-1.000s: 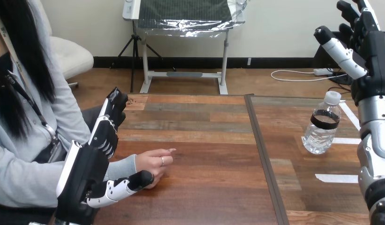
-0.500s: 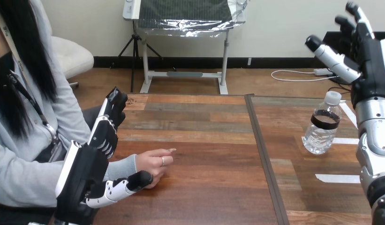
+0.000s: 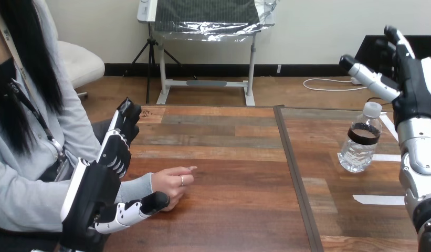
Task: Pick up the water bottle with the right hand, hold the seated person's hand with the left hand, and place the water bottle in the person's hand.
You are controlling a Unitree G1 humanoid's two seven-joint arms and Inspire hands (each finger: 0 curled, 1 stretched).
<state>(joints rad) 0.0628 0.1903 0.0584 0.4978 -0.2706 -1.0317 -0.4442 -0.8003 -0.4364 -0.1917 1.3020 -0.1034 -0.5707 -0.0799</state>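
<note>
**Robot's Open Hand Flanked Seated Person's Wrist; Bottle Stood Untouched**

The robot's left hand (image 3: pixel 93 193) was raised at the near left of the wooden table (image 3: pixel 229 157), spread wide and gripping nothing. Its fingers (image 3: pixel 118 144) reached straight up and away along the far side of the person's grey sleeve (image 3: pixel 134 186), while its thumb (image 3: pixel 133 208) stretched along the near side, its tip just beside the heel of the person's hand (image 3: pixel 174 184). Whether the thumb actually touched could not be told, and nothing was curled round the wrist. The person's hand rested on the tabletop, loosely closed, one finger pointing toward the middle of the table, and it held nothing.

Across the seam (image 3: pixel 293 173) that split the tabletop, the water bottle (image 3: pixel 360 140) stood upright on the right-hand section, white cap (image 3: pixel 371 109) on and a dark label band (image 3: pixel 364 134) round its upper body. It was well apart from the person's hand. White tape strips (image 3: pixel 378 199) lay on the wood beside and in front of it.

The robot's right hand (image 3: pixel 412 92) was raised above and just to the right of the bottle, clear of it, fingers spread upward and the thumb jutting toward the left over the cap.
</note>
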